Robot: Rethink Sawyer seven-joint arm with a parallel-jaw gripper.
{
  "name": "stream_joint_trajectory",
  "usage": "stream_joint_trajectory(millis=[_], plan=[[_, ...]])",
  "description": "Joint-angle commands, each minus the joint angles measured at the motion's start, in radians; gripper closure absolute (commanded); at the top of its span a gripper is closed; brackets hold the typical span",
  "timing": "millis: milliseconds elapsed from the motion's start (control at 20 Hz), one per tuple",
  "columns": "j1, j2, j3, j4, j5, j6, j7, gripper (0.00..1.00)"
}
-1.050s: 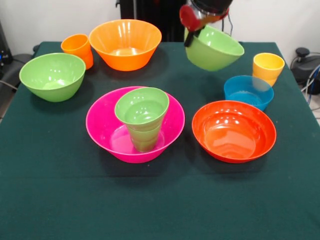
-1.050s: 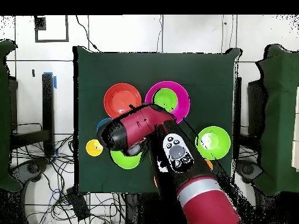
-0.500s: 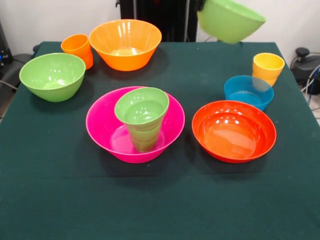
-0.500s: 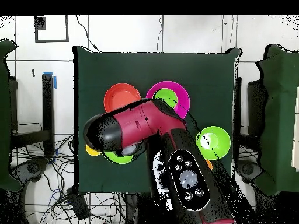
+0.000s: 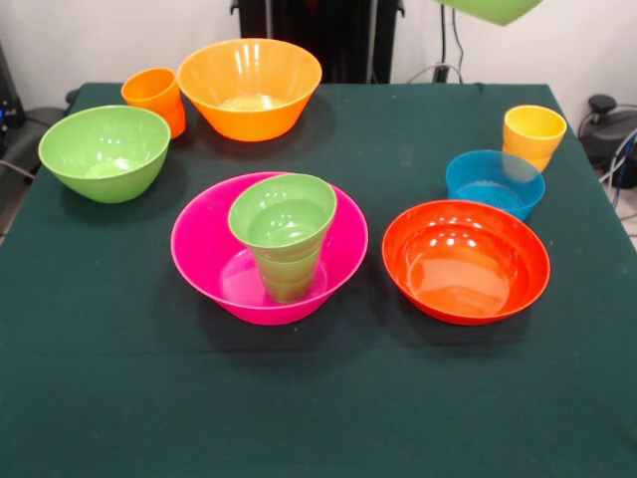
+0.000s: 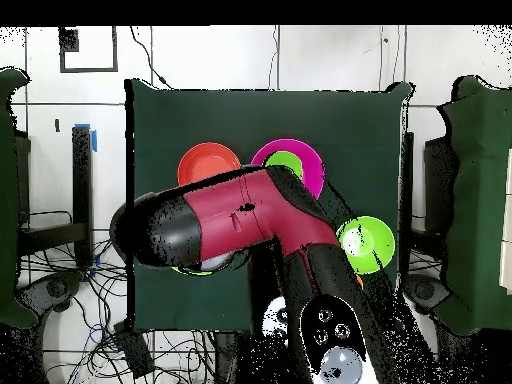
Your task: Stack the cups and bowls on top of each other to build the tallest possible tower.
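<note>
tower [image 5: 284, 244]: pink bowl [image 5: 214, 261] plus nested green pieces only
lifted: light green bowl [image 5: 493, 9], top edge
gripper: hidden, grip state unknown
left: six pieces loose below

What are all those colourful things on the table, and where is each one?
Pink bowl: one, table centre, base of the tower.
Green pieces: a small green bowl on a green cup, standing inside the pink bowl.
Light green bowls: two; one at the left, one lifted at the front view's top edge.
Orange bowl: one, far side.
Orange cup: one, tilted, beside the orange bowl.
Red-orange bowl: one, right of the pink bowl.
Blue bowl: one, behind the red-orange bowl.
Yellow cup: one, far right.
Table: dark green cloth.
Robot arm: red and black, over the table in the overhead view; its fingers are hidden.
</note>
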Motion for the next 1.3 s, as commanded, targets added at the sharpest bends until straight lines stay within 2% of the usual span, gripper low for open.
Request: stream_joint_trajectory(millis=[50, 300, 500, 650, 850, 1300], plan=[[-0.024, 0.076, 0.061, -0.028, -0.041, 0.068, -0.213, 1.00], [-0.019, 0.179, 0.063, -0.172, -0.114, 0.108, -0.235, 1.00], [0.002, 0.305, 0.071, -0.308, -0.180, 0.132, -0.288, 1.00], [0.013, 0.356, 0.088, -0.392, -0.223, 0.157, -0.350, 1.00], [0.032, 0.391, 0.109, -0.490, -0.254, 0.220, -0.398, 1.00], [0.015, 0.394, 0.133, -0.591, -0.243, 0.364, -0.435, 1.00]])
